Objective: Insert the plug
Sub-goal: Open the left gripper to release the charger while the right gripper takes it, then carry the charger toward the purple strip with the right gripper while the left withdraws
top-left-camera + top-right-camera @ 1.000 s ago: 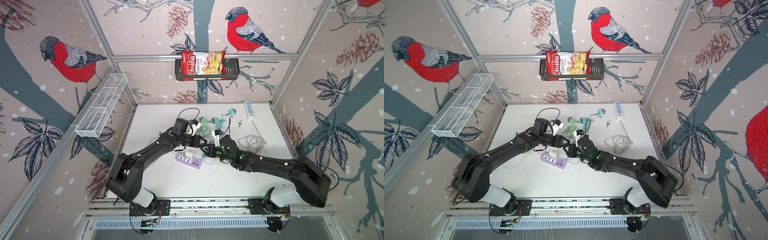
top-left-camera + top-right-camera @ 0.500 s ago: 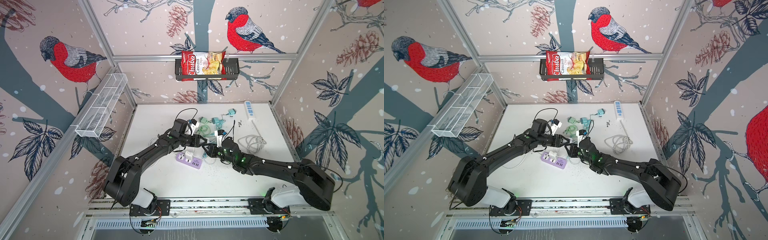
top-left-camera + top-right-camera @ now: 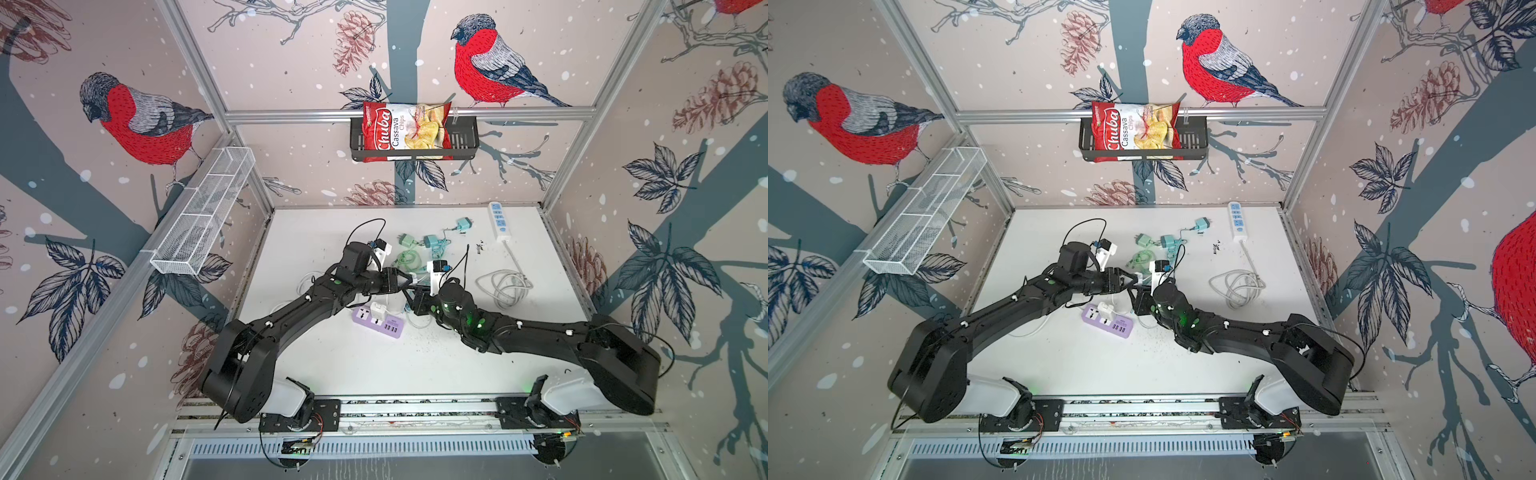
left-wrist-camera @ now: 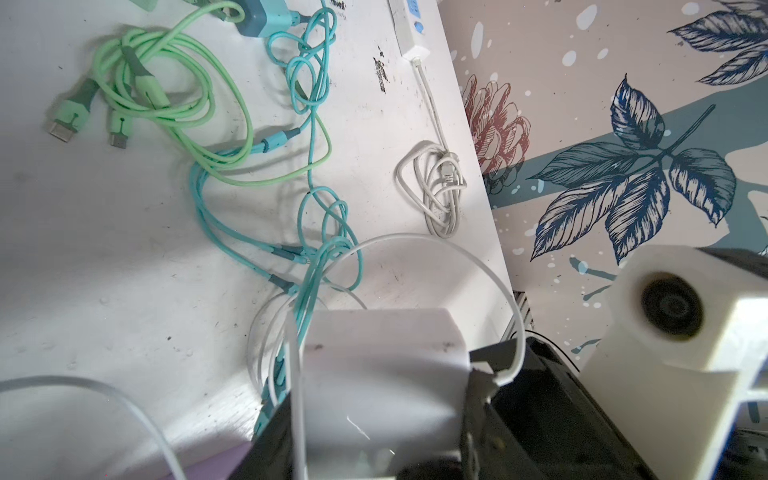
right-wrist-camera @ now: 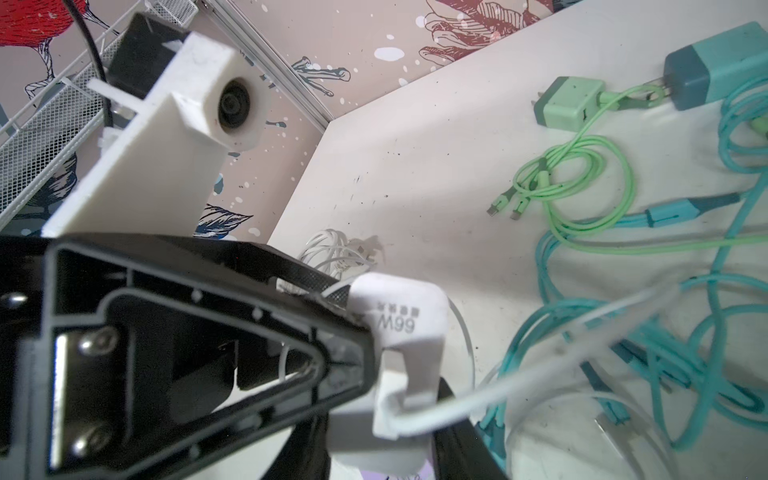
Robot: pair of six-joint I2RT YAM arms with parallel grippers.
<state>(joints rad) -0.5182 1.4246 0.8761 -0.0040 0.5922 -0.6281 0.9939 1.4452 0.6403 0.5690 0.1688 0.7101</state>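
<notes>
My two grippers meet above the table's middle, just behind the purple power strip (image 3: pixel 388 328) (image 3: pixel 1116 327). In the left wrist view my left gripper (image 4: pixel 382 415) is shut on a white charger block (image 4: pixel 374 365). The same block, marked 66W (image 5: pixel 395 316), shows in the right wrist view at the tip of a left finger (image 5: pixel 187 353). The white cable (image 5: pixel 519 374) ends in a white plug (image 5: pixel 399 411) pressed against the block. My right gripper (image 5: pixel 378 449) is closing on a white piece right at that plug. In both top views the left gripper (image 3: pixel 404 284) (image 3: pixel 1128 284) and right gripper (image 3: pixel 412 297) (image 3: pixel 1138 297) hide the joint.
Another white charger (image 3: pixel 377 309) sits in the purple strip. Green and teal chargers with tangled cables (image 3: pixel 415 253) lie just behind the grippers. A white power strip (image 3: pixel 498 218) and its coiled cord (image 3: pixel 503 286) are at the back right. A wire basket (image 3: pixel 203 220) hangs on the left wall.
The right arm has shifted slightly at the wrist. Both grippers stay together over the strip, open about as wide as before. The left arm has swung out to the left at the elbow.
</notes>
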